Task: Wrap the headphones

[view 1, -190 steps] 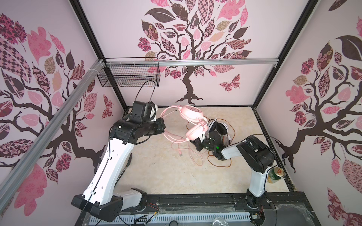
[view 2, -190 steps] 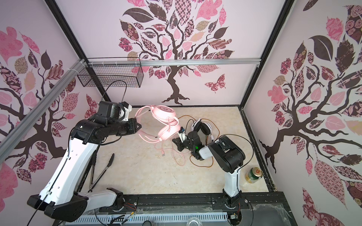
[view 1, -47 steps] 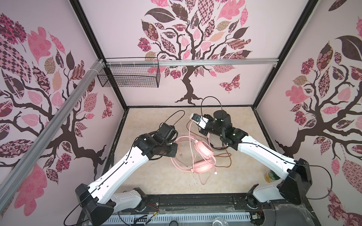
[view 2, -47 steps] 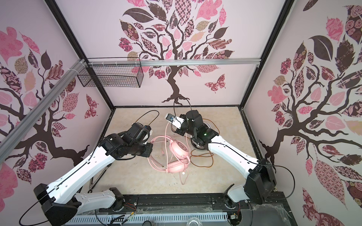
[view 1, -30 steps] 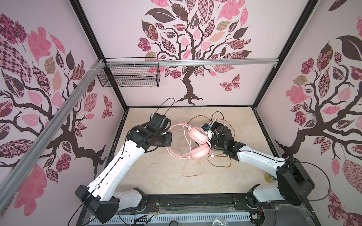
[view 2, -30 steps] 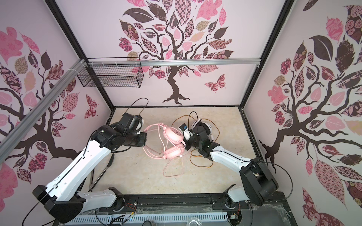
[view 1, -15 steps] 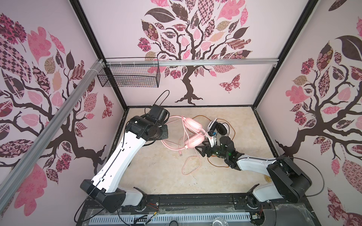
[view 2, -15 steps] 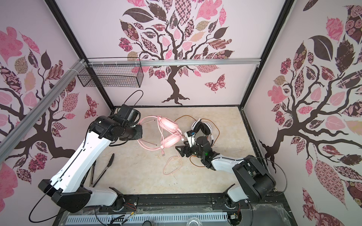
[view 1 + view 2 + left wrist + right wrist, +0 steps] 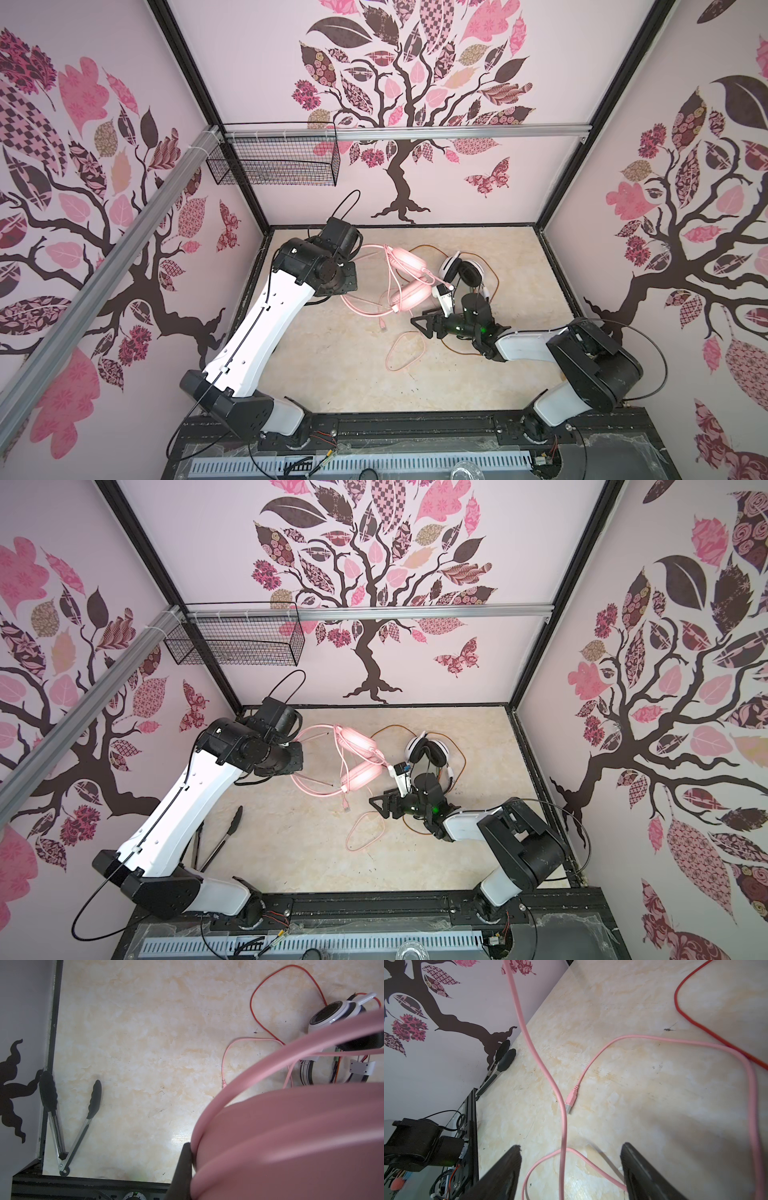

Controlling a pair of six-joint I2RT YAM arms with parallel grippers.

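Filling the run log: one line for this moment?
left gripper: shut on pink headset headband | right gripper: open, fingers astride pink cable | white headset: on table

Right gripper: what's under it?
Below the right gripper, fingers apart, thin pink headset cable loops on the beige marble-look table, ungripped; its USB plug lies ahead. Table beneath each finger is hidden.

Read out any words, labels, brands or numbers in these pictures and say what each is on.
No text can be read in any view.
White headphones: the dark ear cup face may bear print in the left wrist view, but it is too blurred to tell.
Pink headphones, tongs, tree decal: no lettering shows.
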